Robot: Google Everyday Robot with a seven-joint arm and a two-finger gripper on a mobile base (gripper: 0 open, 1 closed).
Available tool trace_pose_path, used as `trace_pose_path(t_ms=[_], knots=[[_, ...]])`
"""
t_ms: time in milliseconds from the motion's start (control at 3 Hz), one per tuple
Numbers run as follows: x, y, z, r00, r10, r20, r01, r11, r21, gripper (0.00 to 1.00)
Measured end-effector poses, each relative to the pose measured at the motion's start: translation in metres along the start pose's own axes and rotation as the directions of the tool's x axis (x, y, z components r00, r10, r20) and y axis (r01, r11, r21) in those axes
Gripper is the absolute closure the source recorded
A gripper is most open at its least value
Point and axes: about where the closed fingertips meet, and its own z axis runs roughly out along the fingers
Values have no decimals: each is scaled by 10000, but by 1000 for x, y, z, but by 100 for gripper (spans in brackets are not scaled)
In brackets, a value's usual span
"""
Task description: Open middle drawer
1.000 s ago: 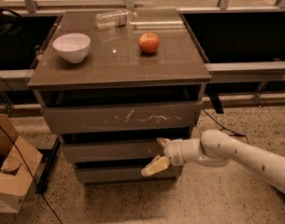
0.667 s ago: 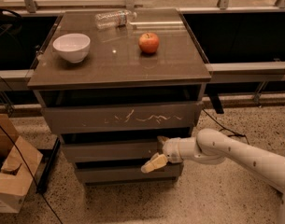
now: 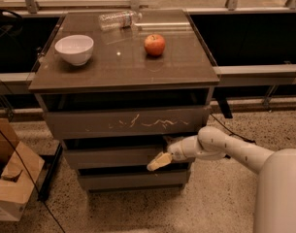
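The middle drawer (image 3: 108, 158) is the medium-height grey-brown flat front in the cabinet, below the taller front with white scratch marks (image 3: 89, 124) and above the narrow bottom front (image 3: 128, 180). My gripper (image 3: 157, 162), with tan tips, is at the right part of the middle drawer's front, near its lower edge. My white arm (image 3: 220, 147) reaches in from the right. A dark gap shows above the middle front.
On the cabinet top (image 3: 186, 69) stand a white bowl (image 3: 74, 48), a red apple (image 3: 155, 44) and a lying clear bottle (image 3: 117, 20). A cardboard box (image 3: 14, 178) and cables sit on the floor at the left. A railing runs behind.
My gripper has moved slightly down and left along the middle drawer's front. The drawers look the same.
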Motion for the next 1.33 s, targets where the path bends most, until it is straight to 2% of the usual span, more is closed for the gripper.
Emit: trace_pose_path(t_ms=[333,1000,1333], knots=[[4,2,4,9993,109,-366,-117,9996,-238,18],[-2,0,2,9993,108,-369,-117,9996,-239,65],[17,38,6,9890,383,-1428,-544,9924,-1105,88]])
